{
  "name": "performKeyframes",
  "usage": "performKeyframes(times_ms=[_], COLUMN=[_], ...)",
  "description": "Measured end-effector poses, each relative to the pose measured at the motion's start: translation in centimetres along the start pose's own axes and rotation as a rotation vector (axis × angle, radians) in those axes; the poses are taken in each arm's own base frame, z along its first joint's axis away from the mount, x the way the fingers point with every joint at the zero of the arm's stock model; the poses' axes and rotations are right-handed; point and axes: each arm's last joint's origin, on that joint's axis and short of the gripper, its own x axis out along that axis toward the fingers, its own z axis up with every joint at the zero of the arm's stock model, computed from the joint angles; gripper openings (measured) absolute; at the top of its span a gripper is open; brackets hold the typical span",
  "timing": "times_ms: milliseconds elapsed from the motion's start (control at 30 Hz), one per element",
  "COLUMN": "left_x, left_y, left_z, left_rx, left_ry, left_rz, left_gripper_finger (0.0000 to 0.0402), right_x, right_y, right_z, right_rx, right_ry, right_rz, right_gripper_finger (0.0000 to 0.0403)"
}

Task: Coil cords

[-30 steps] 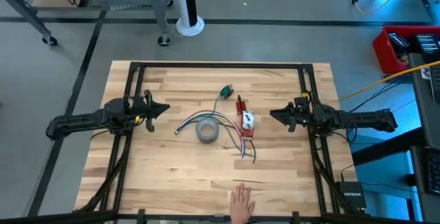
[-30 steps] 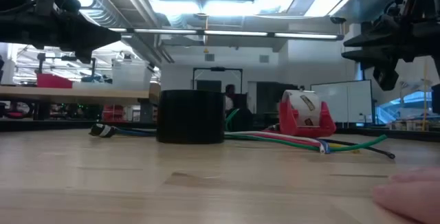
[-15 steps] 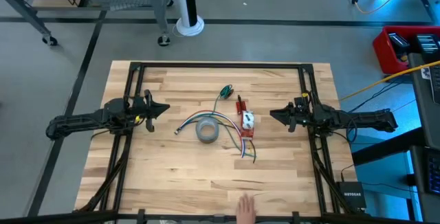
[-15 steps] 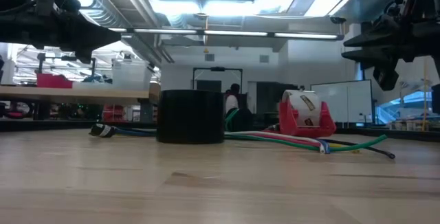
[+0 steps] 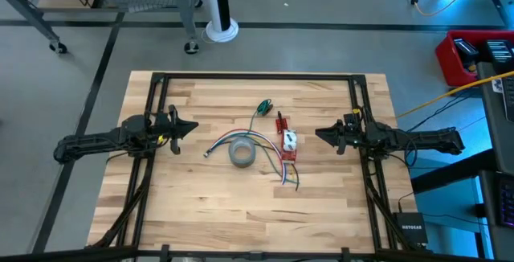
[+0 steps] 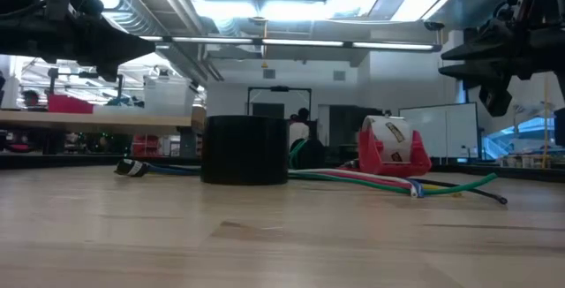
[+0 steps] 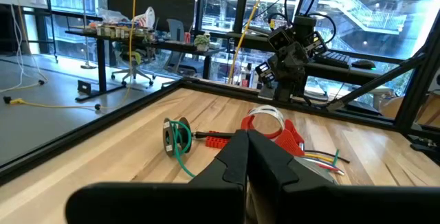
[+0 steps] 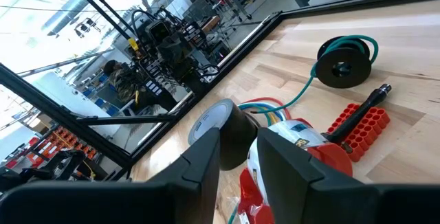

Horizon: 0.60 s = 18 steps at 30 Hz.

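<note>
While both arms hover apart at mid-frame of the high view, the left pincer (image 5: 191,126) is closed on nothing and the right pincer (image 5: 320,134) stands partly open, empty. Between them on the desk (image 5: 201,214) lie one grey tape roll (image 5: 241,153), one red dispenser (image 5: 287,144), one red block (image 8: 359,126) and several loose cords (image 5: 283,169); one green cord (image 5: 263,107) sits coiled just above centre. The high and wrist views show its spool; the low view hides it behind the roll.

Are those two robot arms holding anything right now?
No. The left end effector is shut on nothing, the right end effector open; the cords lie untouched between them.
</note>
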Motion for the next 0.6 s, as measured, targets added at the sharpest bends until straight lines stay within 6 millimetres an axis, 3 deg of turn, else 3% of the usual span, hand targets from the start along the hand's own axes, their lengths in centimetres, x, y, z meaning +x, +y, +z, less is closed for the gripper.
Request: performKeyframes(times_ms=[400,600], left_x=[0.00,0.00], left_y=[0.01,0.01], left_z=[0.00,0.00], left_rx=[0.028,0.019], left_ry=[0.000,0.000], left_rz=[0.001,0.001], left_gripper_finger=[0.0000,0.0000], right_x=[0.01,0.01], right_y=[0.07,0.18], right_z=[0.18,0.09], right_rx=[0.008,0.105], right_ry=[-0.034,0.001], right_rz=[-0.003,0.035], right_gripper_finger=[0.0104,0.0104])
